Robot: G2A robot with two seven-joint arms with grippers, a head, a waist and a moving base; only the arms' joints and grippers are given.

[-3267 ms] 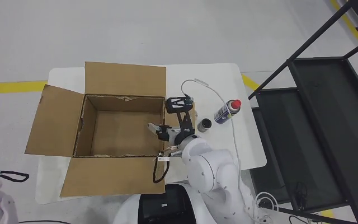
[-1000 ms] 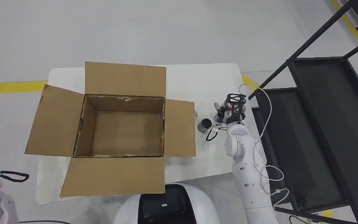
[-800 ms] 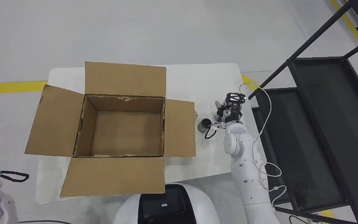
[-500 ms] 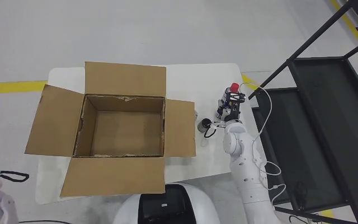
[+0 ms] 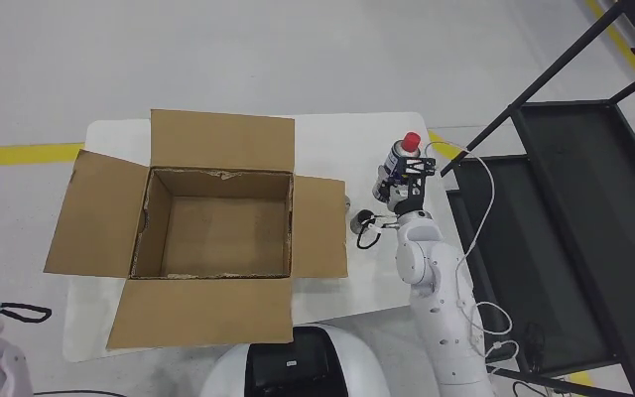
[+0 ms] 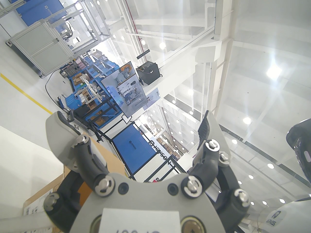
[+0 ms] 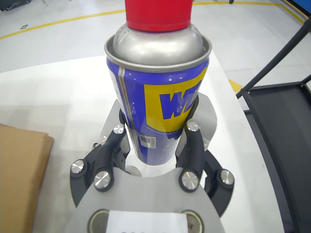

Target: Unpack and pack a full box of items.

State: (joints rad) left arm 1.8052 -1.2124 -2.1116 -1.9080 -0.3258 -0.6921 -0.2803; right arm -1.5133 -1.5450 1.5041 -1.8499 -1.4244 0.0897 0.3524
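Right gripper is clenched on the spray can, which is held clear of the table. The fingers bear on the lower body, with the shoulder and red cap beyond the tips. Judged rigid, smooth and moderately heavy, so liable to slip; grip mid-body, never the cap. Left gripper is spread, holding nothing. The box lies well aside.

Factory hall or industrial robot lab. Beyond left pincer: high white ceiling with rows of lamps, blue machine cabinets, aluminium-framed enclosure, blue shelving crowded with parts (too small to tell which). Ahead of right pincer: pale smooth floor, yellow lane line; black steel rack near it.
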